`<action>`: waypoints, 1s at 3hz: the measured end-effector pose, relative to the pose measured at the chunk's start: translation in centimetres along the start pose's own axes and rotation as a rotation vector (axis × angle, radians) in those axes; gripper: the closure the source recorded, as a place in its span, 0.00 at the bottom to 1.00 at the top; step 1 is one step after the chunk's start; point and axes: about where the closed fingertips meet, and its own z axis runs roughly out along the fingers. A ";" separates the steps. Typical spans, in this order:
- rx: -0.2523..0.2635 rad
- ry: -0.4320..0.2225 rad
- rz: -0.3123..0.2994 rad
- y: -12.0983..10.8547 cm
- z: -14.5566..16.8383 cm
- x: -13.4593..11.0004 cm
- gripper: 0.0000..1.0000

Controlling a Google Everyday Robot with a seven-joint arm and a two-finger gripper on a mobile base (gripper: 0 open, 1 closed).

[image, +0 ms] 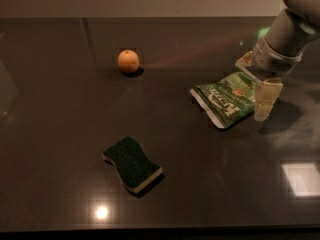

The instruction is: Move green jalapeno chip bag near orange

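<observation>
A dark, glossy worktop (55,129) fills the frame. The green jalapeno chip bag (225,100) lies flat on it at centre right, turned at a slant so that one silvery sealed edge points toward the lower left and the other toward the upper right. Its white lettering faces up.

The hand (252,86) comes in from the upper right corner on a pale grey arm (290,31) and sits low at the right-hand end of the bag. It is released: its two fingers (266,96) stand well apart, one pale finger hanging just beside the bag's right edge and the other showing above the bag's upper right corner. The bag's right end lies roughly between them, and nothing is clamped. Whether either finger actually touches the foil cannot be told. A dark shadow of the hand falls on the worktop to the right of the lower finger.

The orange (128,61) rests in the upper left part of the frame, well apart from the bag, with bare worktop between them. Its small dark stem dot faces up.

A dark green sponge (132,163) with a wavy outline and a pale base lies at lower centre left, apart from both bag and orange. Two bright reflections show on the worktop, one small spot (102,212) near the lower edge and one pale patch (301,179) at lower right.
</observation>
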 end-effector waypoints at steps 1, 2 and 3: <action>-0.007 0.009 -0.022 -1.5 1.8 0.4 0.00; -0.018 0.024 -0.036 -2.3 3.1 0.5 0.15; -0.024 0.039 -0.053 -2.6 3.4 0.4 0.37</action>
